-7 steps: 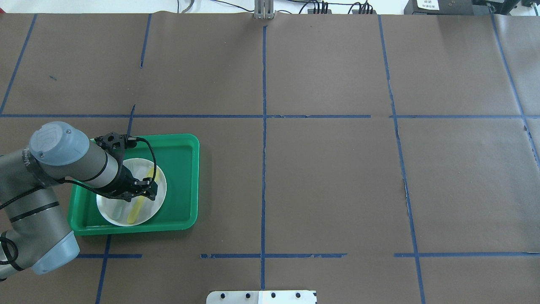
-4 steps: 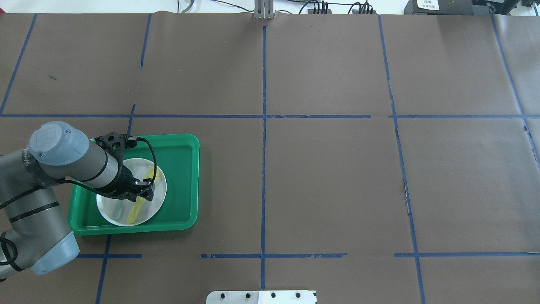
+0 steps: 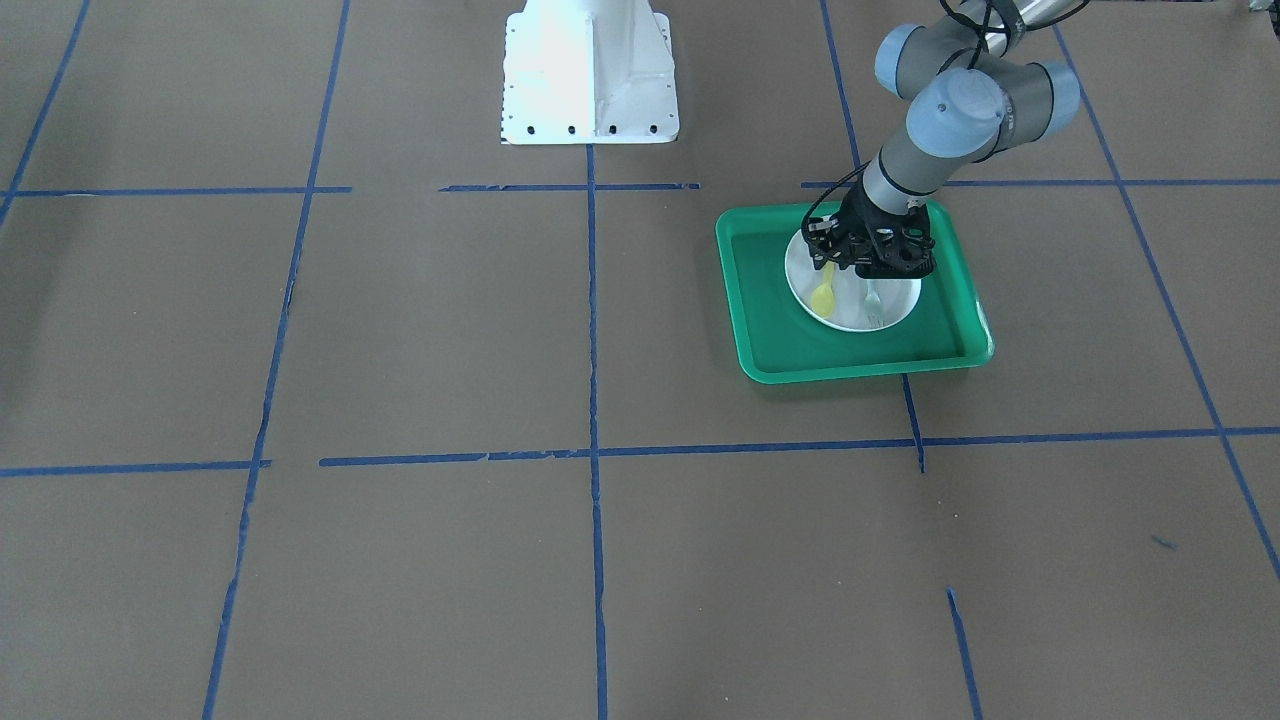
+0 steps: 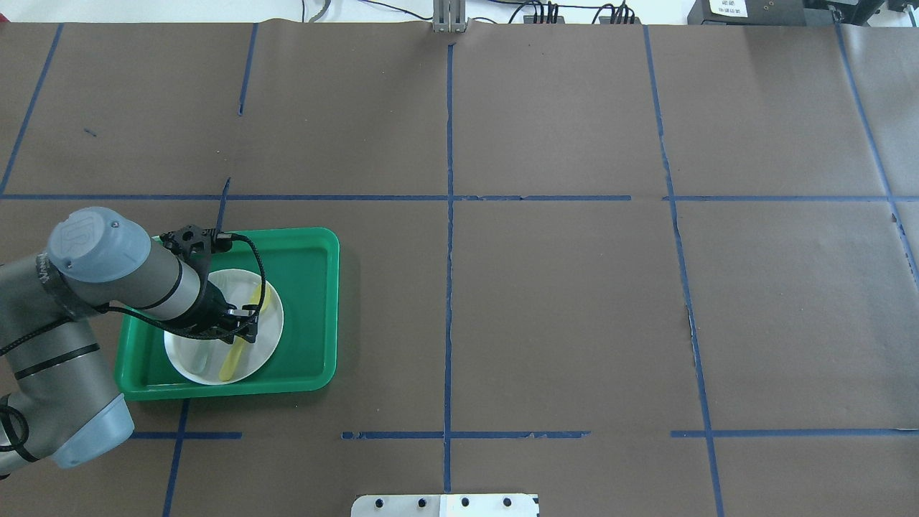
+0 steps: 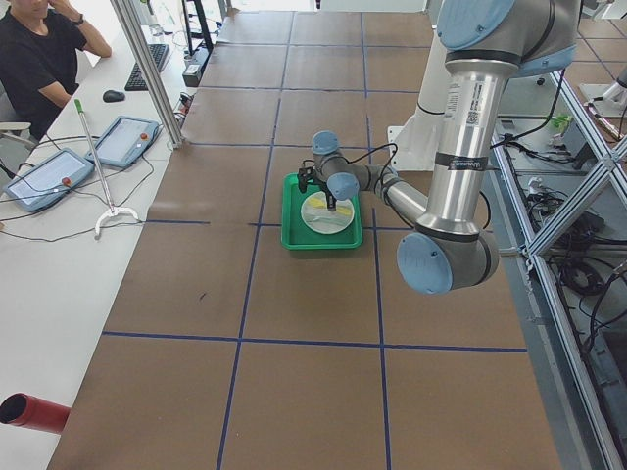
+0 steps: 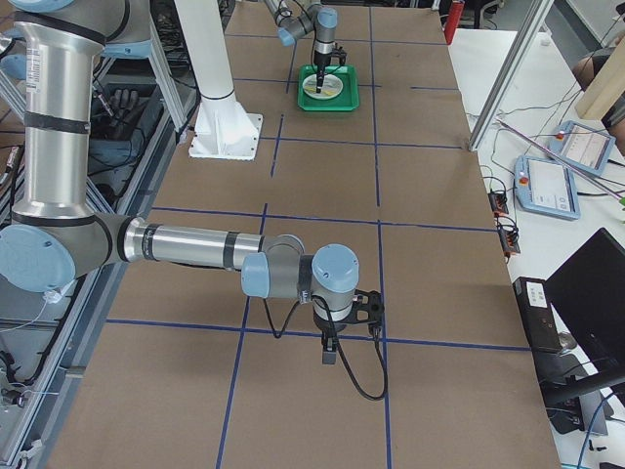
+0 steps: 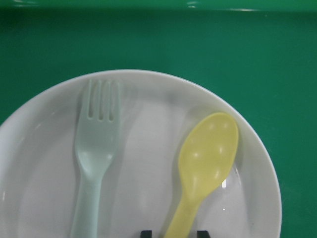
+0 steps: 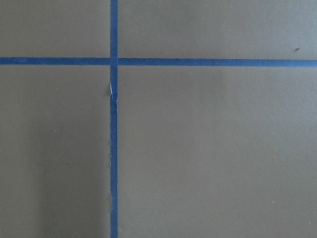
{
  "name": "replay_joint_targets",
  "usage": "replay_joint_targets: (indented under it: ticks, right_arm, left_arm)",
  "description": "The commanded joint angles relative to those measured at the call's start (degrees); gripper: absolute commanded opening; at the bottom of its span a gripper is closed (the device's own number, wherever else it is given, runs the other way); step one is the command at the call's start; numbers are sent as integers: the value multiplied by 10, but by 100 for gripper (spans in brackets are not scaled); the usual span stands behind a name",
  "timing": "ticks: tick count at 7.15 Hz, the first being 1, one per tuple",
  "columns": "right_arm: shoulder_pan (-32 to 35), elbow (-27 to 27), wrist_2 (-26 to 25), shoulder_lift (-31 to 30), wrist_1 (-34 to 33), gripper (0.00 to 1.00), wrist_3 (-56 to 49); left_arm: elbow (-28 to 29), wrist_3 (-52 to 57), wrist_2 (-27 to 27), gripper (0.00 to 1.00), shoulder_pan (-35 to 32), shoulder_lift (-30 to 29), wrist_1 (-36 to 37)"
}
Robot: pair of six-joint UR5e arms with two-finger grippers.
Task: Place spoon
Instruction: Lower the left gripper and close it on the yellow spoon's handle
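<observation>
Left wrist: spoon (image 7: 205,163) lies on plate (image 7: 143,148) beside fork (image 7: 96,144); left claw (image 7: 173,233) apart, straddling its handle, apparently not gripping. Overhead: claw low over tray (image 4: 309,309); off-centre close could skid the handle into fork. Exterior right: right claw (image 6: 330,352) state can't tell.

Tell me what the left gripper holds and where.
Nothing: the left gripper straddles the spoon at its handle, gaps either side; it lies on the plate.
</observation>
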Motion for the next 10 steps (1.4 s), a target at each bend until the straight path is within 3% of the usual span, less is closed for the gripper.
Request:
replay_joint_targets:
  ticks: [1,5,8,10]
  right_arm:
    - [0,0,0,0,0,100,0]
    - [0,0,0,0,0,100,0]
    - [0,0,0,0,0,100,0]
    - [0,0,0,0,0,100,0]
  left_arm:
    - [1,0,0,44,1,0,-1]
    - [2,0,0,40,1,0,0]
    - [-1,0,0,21,1,1,0]
    - [-6,2,0,16,-1,3,0]
